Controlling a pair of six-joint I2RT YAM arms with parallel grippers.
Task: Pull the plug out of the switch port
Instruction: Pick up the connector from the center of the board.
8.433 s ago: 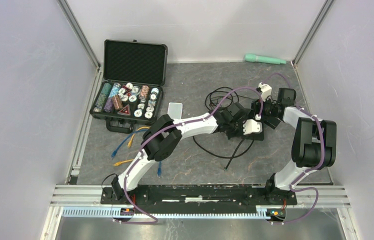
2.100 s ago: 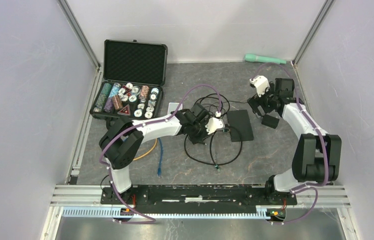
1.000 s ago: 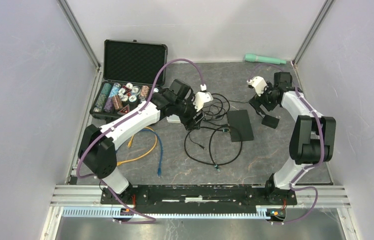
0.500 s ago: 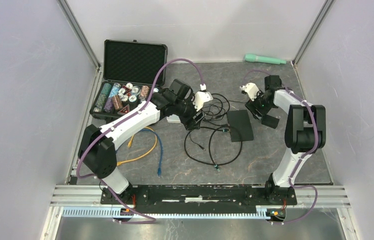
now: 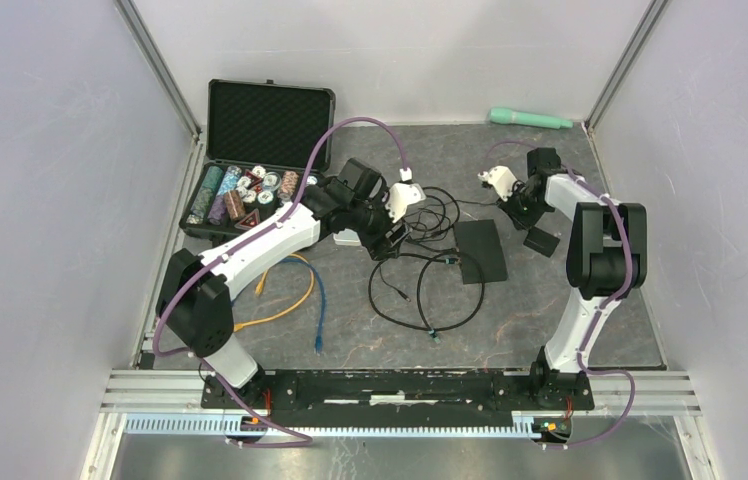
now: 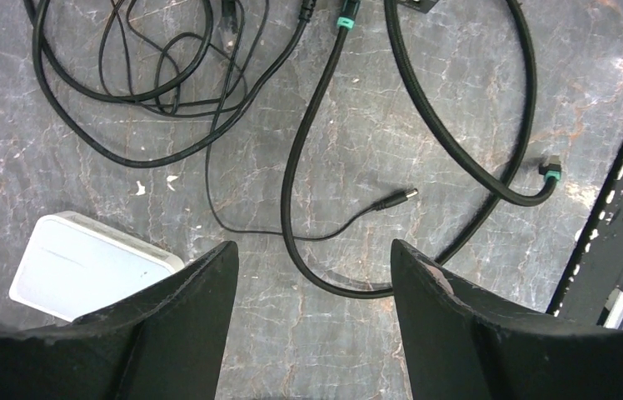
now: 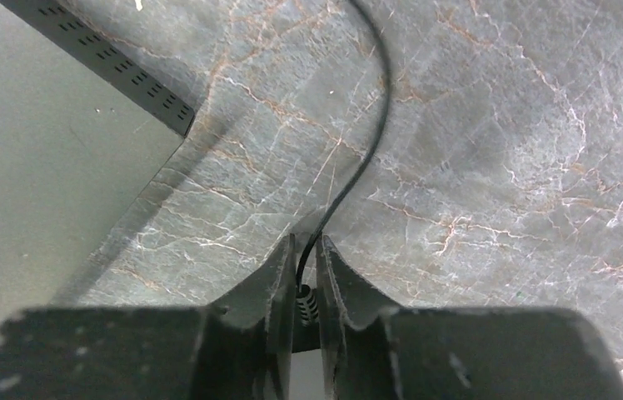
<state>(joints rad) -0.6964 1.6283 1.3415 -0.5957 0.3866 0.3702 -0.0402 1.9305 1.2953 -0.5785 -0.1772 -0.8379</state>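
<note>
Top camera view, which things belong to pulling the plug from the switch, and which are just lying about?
Job: switch, black cables, thin black cable pinched in the right gripper, open left gripper.
Lying about: poker chip case, green cylinder, blue and yellow cables, white box.

From the right wrist, crops the switch [image 7: 42, 125] at the left edge and runs the thin cable [image 7: 371, 142] off the top. Buries all but a ribbed stub of that cable's end between the fingers of the right tool [image 7: 306, 243]. From the left wrist, loses the black cables [image 6: 440, 125] and the teal-collared plug [image 6: 344, 21] off the top edge. Hides one side of the white box [image 6: 83, 262] behind a finger [image 6: 175, 333] of the left tool [image 6: 312, 250]. From above, just right of the switch, too small to tell what the ribbed stub joins.
</note>
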